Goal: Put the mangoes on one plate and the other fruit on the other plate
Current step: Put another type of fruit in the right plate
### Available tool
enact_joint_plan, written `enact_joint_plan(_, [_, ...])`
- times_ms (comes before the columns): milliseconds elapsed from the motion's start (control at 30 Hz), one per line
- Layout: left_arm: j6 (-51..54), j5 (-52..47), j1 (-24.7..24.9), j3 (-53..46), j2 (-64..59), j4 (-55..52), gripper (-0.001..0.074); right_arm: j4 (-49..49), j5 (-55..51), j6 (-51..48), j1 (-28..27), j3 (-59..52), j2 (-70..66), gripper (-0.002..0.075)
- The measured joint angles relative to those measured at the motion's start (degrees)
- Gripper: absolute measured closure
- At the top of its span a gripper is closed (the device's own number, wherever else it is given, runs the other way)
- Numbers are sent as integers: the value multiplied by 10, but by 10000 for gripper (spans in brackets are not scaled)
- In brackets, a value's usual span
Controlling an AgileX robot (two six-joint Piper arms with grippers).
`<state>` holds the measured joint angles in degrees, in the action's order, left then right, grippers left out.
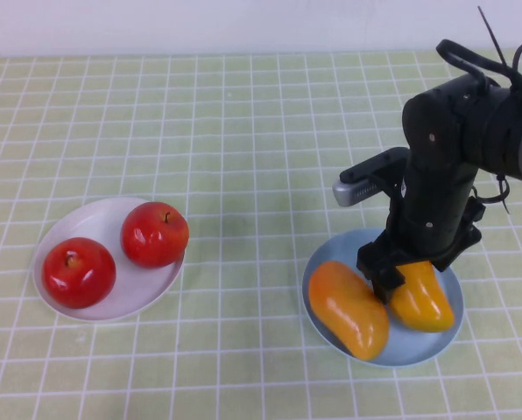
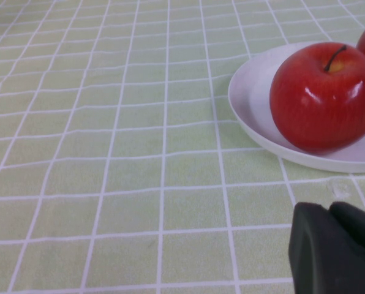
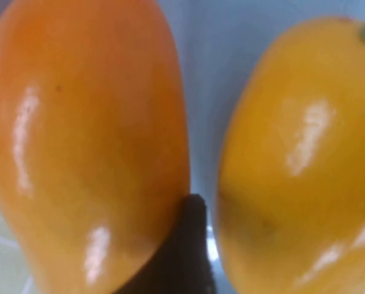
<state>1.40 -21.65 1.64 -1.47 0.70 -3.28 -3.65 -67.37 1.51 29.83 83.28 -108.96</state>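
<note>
Two red apples (image 1: 80,271) (image 1: 154,234) sit on the white plate (image 1: 99,219) at the left. Both mangoes lie side by side on the light blue plate (image 1: 427,348) at the right: the more orange one (image 1: 349,308) and the yellower one (image 1: 423,299). My right gripper (image 1: 410,267) is down over the yellower mango and straddles it, open. One of its fingers (image 3: 191,245) stands in the gap between the mangoes, a sliver apart from the yellow one (image 3: 299,159). My left gripper (image 2: 328,208) is shut and empty, low over the cloth beside the white plate (image 2: 256,110).
A green checked cloth (image 1: 243,140) covers the table. The right arm's black body (image 1: 454,149) rises above the blue plate and hides its far rim. An apple (image 2: 323,98) sits close to the left gripper.
</note>
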Motion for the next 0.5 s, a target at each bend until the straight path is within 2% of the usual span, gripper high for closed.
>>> enact_joint_plan(233, [0, 0, 0, 0, 0, 0, 731, 0, -5, 5, 1, 0, 64, 36])
enact_joint_plan(333, [0, 0, 0, 0, 0, 0, 731, 1, -17, 24, 8, 0, 105, 81])
enact_joint_plan(400, [0, 0, 0, 0, 0, 0, 731, 6, -24, 35, 15, 0, 135, 184])
enact_joint_plan(500, [0, 0, 0, 0, 0, 0, 731, 23, -28, 40, 20, 0, 174, 437])
